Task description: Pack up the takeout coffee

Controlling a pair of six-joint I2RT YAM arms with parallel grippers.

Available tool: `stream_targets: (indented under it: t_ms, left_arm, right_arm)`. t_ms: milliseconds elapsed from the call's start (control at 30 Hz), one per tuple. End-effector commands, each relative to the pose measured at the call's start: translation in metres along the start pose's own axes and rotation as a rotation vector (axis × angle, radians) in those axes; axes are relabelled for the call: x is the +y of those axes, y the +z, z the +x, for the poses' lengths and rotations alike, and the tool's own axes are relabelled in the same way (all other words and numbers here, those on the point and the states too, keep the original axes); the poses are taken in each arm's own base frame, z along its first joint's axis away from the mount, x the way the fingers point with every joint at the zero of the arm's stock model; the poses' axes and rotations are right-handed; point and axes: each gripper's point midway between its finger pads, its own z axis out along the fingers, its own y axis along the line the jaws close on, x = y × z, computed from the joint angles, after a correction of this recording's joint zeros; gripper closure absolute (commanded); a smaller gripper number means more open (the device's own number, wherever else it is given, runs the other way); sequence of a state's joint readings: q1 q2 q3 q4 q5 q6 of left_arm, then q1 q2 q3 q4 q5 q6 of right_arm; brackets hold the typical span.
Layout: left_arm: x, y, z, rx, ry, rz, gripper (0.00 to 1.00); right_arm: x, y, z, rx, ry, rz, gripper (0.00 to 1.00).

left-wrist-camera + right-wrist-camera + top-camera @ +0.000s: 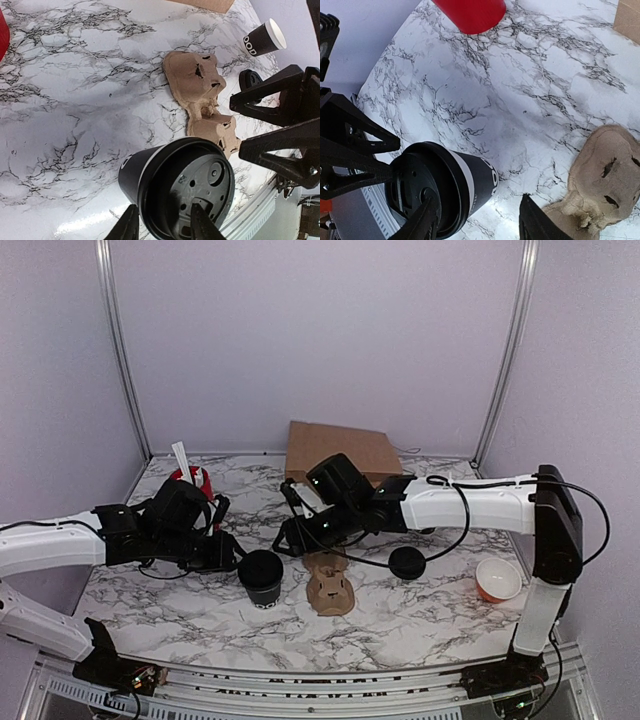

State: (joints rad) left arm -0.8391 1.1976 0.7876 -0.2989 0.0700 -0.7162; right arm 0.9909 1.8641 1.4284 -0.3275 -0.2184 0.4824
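You're looking at a robot test cell in a lab: plain lilac wall panels (320,330) stand behind the marble-print table (420,625), aluminium posts (120,350) rise at its back corners, and the left arm's base (100,655) and the right arm's base (505,675) sit on a metal rail (330,685) along its near edge

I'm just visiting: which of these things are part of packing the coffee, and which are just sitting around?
Likely part of the job:
- takeout coffee, lid on
- cardboard cup carrier
- brown paper bag

Apparently just lying about:
- red cup with a straw
- loose black lid
- open black cup
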Motion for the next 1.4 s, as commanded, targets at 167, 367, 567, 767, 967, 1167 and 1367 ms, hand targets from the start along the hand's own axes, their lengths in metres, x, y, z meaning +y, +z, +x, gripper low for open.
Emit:
stream_targets:
  t_ms: [167, 367, 567, 767, 967, 1167, 1367]
  left_arm:
    - [0.000, 0.004, 0.000, 0.038, 0.049, -0.040, 0.66]
    - [0.001, 0.009, 0.001, 0.051, 0.059, -0.055, 0.67]
    - [0.004, 0.012, 0.001, 0.060, 0.065, -0.072, 0.67]
    - [0.006, 0.013, 0.002, 0.065, 0.068, -0.081, 0.67]
    - [0.005, 0.013, 0.002, 0.065, 0.072, -0.082, 0.67]
    - [0.006, 0.014, 0.004, 0.070, 0.073, -0.084, 0.67]
    - [0.006, 0.015, 0.004, 0.072, 0.073, -0.087, 0.67]
  right_arm:
    - [-0.002, -0.008, 0.005, -0.011, 0.002, 0.008, 0.57]
    - [-0.001, -0.007, 0.010, 0.001, 0.004, -0.008, 0.59]
    - [0.000, -0.010, 0.009, -0.011, 0.007, -0.012, 0.58]
    - [0.000, -0.010, 0.009, -0.013, 0.013, -0.013, 0.57]
    - [0.003, -0.007, 0.011, -0.005, 0.012, -0.030, 0.56]
    - [0.004, -0.005, 0.014, 0.002, 0.016, -0.037, 0.56]
    - [0.004, -0.001, 0.017, 0.013, 0.022, -0.046, 0.56]
